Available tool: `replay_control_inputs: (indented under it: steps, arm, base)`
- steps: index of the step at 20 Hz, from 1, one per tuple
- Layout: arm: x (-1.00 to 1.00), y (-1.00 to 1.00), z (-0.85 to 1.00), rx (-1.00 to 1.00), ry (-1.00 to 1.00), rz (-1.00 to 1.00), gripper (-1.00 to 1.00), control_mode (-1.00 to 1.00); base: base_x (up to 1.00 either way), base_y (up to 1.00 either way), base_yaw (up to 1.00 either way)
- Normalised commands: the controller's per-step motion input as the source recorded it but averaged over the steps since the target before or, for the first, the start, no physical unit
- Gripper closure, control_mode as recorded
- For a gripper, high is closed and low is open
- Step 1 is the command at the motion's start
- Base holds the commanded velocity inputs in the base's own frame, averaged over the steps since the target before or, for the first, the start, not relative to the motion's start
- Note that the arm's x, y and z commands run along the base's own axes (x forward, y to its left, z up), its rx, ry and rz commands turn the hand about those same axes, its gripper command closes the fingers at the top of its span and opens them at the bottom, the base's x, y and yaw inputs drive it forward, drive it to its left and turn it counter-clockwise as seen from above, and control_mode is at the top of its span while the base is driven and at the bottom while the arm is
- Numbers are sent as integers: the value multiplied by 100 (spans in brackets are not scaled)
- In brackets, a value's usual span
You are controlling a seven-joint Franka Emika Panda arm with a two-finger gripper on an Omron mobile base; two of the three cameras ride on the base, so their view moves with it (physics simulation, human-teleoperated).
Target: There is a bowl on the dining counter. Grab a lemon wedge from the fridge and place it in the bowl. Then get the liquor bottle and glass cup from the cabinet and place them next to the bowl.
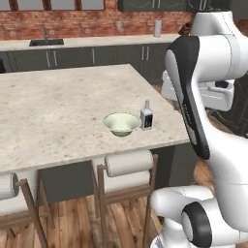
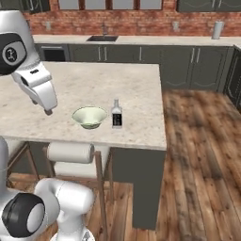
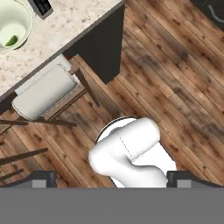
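The pale cream-green bowl (image 1: 121,124) (image 2: 89,116) sits near the front edge of the dining counter (image 1: 58,116) (image 2: 136,89). In the hand view a small green-yellow lemon wedge (image 3: 11,40) lies inside the bowl (image 3: 17,17). The liquor bottle (image 1: 147,116) (image 2: 116,114) (image 3: 41,6) stands upright just right of the bowl, apart from it. My gripper (image 2: 42,107) (image 3: 112,178) hangs open and empty, off the counter's front edge, left of the bowl in the right base view, pointing down at the floor. The glass cup and fridge are out of view.
Padded wooden stools (image 1: 128,162) (image 2: 70,153) (image 3: 43,92) tuck under the counter's front. A wall counter with a sink (image 1: 46,42) and a grey canister (image 1: 158,28) (image 2: 217,29) runs along the back. Wood floor (image 2: 202,141) lies open to the right.
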Motion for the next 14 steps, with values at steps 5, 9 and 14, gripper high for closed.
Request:
replay_control_inputs:
  steps: [5,9,14]
  arm:
    - [0,0,0,0,0,0,-100,100]
    - [0,0,0,0,0,0,-100,100]
    - [0,0,0,0,0,0,-100,100]
  base:
    - [-91,95,15]
    - [-52,100,46]
    - [-32,100,49]
